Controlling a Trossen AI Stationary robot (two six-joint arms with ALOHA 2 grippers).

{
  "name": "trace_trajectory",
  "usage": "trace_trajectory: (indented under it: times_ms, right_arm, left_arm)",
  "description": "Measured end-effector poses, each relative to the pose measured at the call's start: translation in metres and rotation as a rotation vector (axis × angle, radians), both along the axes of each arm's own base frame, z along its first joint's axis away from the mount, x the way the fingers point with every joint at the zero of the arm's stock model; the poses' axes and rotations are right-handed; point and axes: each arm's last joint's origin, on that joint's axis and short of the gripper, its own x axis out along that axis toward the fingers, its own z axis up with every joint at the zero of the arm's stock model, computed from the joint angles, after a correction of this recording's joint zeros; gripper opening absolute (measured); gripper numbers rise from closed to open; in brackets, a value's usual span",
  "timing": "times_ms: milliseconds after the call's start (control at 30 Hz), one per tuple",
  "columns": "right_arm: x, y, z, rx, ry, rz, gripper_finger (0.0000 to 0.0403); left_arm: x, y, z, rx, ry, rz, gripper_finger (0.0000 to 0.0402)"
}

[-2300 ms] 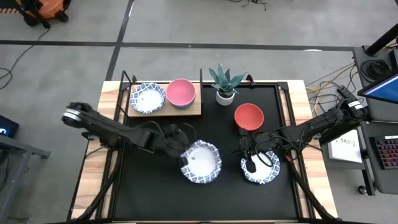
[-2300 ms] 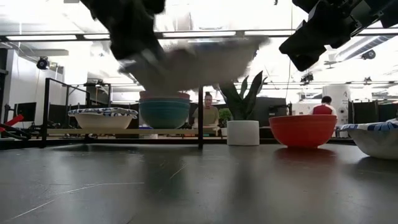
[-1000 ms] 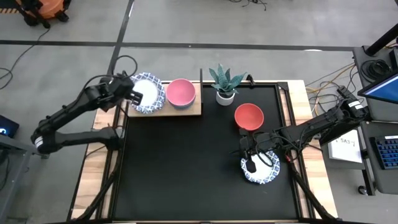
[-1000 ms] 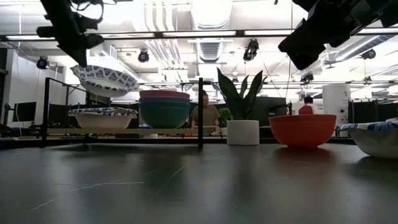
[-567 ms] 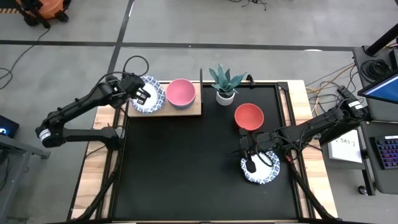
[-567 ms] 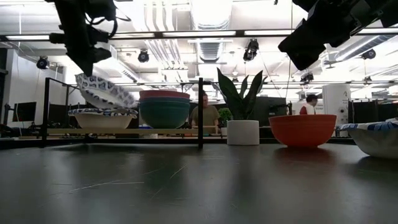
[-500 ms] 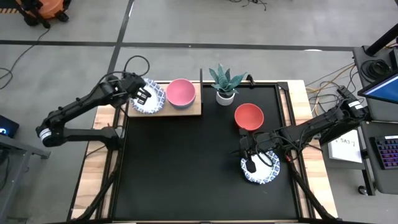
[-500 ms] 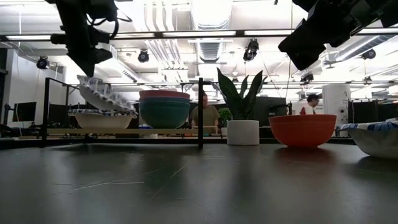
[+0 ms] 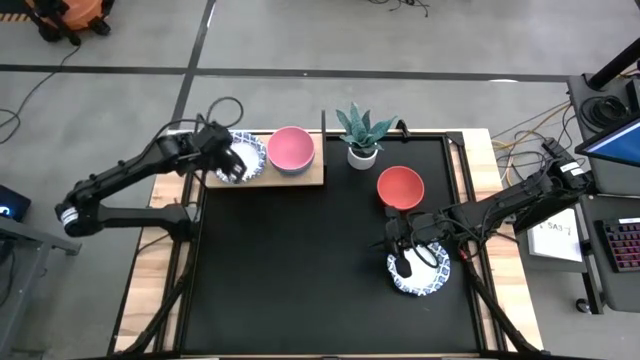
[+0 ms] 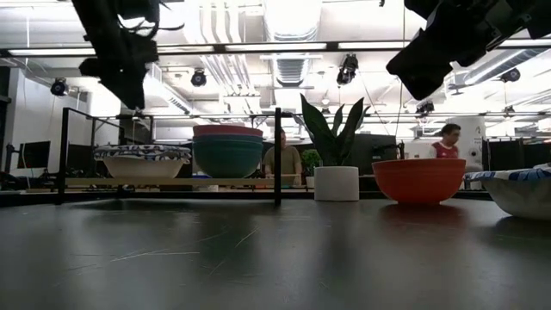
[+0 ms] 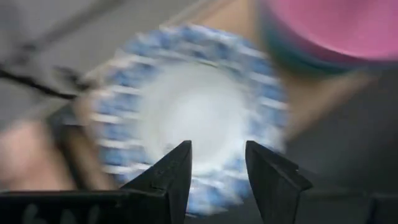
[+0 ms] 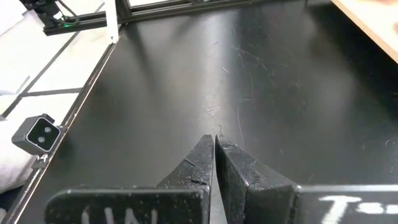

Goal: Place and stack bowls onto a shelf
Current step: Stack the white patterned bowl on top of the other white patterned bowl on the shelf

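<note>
High view: we see the shelf [image 9: 300, 178] at the desk's far left corner, carrying the patterned bowl [image 9: 243, 158] beside the pink bowl [image 9: 291, 148]. Left gripper [image 9: 230, 162] hovers over the patterned bowl, fingers parted, empty; right gripper [image 9: 403, 262], fingers closed, empty, waits above another patterned-rim bowl [image 9: 420, 272]. We judge these bowls stiff, light, chippable, best pinched at the rim.

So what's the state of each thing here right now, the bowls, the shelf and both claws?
Left gripper: open, above the patterned bowls.
Patterned bowls: on the shelf, upright.
Pink bowl: stacked, on shelf.
Red bowl: on table, upright.
Patterned bowl: on table.
Right gripper: shut, empty.
</note>
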Motion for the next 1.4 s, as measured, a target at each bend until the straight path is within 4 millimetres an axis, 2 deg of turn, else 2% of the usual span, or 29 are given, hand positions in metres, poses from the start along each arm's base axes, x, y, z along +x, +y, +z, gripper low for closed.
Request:
trace_trajectory:
  times_ms: [233, 367, 567, 767, 900, 1033, 1133, 1233, 1400]
  right_arm:
    - [0.000, -0.001, -0.001, 0.004, 0.002, -0.033, 0.0009]
    - [0.000, -0.001, -0.001, 0.110, 0.021, -0.084, 0.0009]
    - [0.000, -0.001, 0.001, 0.241, 0.092, -0.154, 0.0009]
    - [-0.003, 0.002, 0.011, 0.252, 0.264, -0.192, 0.0009]
    - [-0.010, 0.001, 0.018, 0.194, 0.420, -0.163, 0.0009]
    - [-0.022, -0.002, 0.021, 0.071, 0.588, -0.131, 0.0009]
    - [-0.031, -0.005, 0.020, 0.041, 0.708, -0.126, 0.0021]
    - [-0.037, -0.006, 0.018, 0.028, 0.773, -0.111, 0.0055]
    - [-0.045, -0.010, 0.010, -0.038, 0.847, -0.149, 0.0144]
  left_arm:
    - [0.015, -0.041, -0.005, -0.102, -0.146, -0.150, 0.0122]
    - [0.029, -0.075, -0.002, -0.113, -0.283, -0.290, 0.0118]
    - [0.046, -0.134, 0.007, 0.021, -0.433, -0.508, 0.0118]
    - [0.050, -0.179, 0.005, 0.152, -0.494, -0.590, 0.0118]
    - [0.056, -0.193, -0.004, 0.197, -0.464, -0.610, 0.0118]
    - [0.065, -0.199, -0.014, 0.208, -0.418, -0.616, 0.0118]
    - [0.071, -0.201, -0.019, 0.236, -0.409, -0.596, 0.0118]
    - [0.075, -0.203, -0.020, 0.254, -0.417, -0.581, 0.0118]
    - [0.077, -0.204, -0.021, 0.262, -0.415, -0.581, 0.0118]
